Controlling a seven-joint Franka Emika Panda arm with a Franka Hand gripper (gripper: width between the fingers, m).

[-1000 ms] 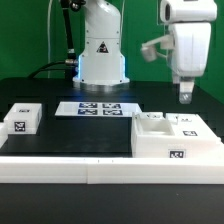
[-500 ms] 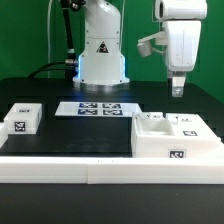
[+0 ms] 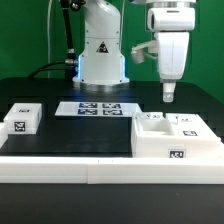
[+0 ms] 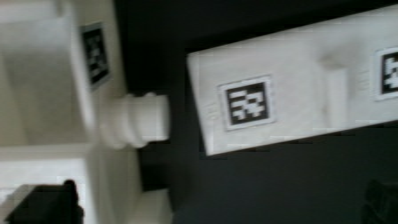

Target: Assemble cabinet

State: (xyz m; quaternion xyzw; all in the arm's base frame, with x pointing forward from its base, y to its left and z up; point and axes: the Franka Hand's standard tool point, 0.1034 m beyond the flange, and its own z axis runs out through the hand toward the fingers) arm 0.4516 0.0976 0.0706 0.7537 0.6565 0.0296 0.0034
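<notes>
Above the black counter (image 3: 90, 135), the tool (image 3: 168, 95) hangs over the white cabinet box (image 3: 160, 141), apart from it; its jaws are parted.

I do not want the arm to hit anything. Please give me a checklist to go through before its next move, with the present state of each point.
1. The gripper carries nothing: ok.
2. Jaws open or shut: open.
3. The gripper hovers above the cabinet box, apart from it: ok.
4. The small tagged block lies free at the exterior view's left: ok.
5. The marker board is uncovered: ok.
</notes>
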